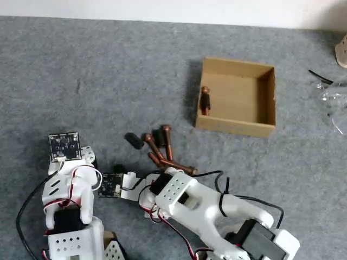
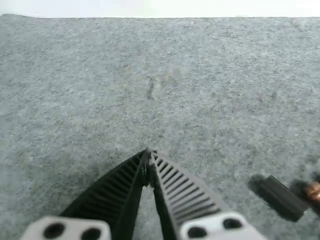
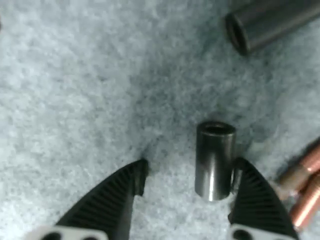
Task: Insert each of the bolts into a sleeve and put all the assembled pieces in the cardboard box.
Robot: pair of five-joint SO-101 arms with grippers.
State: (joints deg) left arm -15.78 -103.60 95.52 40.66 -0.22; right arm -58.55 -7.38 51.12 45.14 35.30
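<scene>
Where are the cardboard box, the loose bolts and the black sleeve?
cardboard box (image 1: 233,127), high view, front wall.
loose bolts (image 1: 168,145), high view, one bolt's shank.
black sleeve (image 3: 215,160), right wrist view, its side.

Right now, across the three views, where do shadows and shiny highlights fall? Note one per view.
High view: the open brown cardboard box throws a dark shadow on the grey felt beside its left wall. Right wrist view: the short black metal sleeve carries a pale glare streak down its side. Left wrist view: another black tubular sleeve lies next to a dark shadow.
</scene>
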